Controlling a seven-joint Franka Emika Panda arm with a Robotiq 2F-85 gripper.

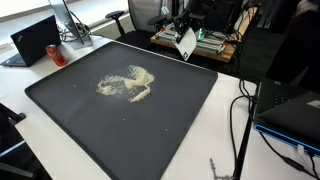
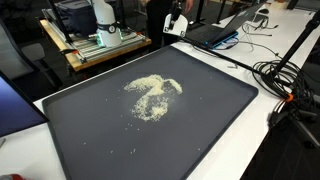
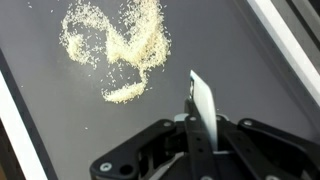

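Free: bare dark tray (image 1: 80, 125) all around the grain pile (image 1: 127, 84) at its middle, also under the white card (image 3: 203, 98) pinched in the gripper (image 3: 200, 122) | Obstacles: tray rim; cables (image 2: 285, 75) on the table (image 2: 250, 130) beside one edge; laptop (image 1: 35, 40) by a corner; wooden cart (image 2: 105, 50) beyond the far edge

A thin white plastic blade (image 3: 203, 98), flat with a straight free edge, is pinched edge-on in the closed gripper (image 3: 200, 120). It hangs over the large black rectangular tray (image 3: 235, 50), close to one rim. A pale yellow scatter of fine grains (image 3: 115, 45) lies in loose, curling streaks around the tray's middle, not touching the blade.
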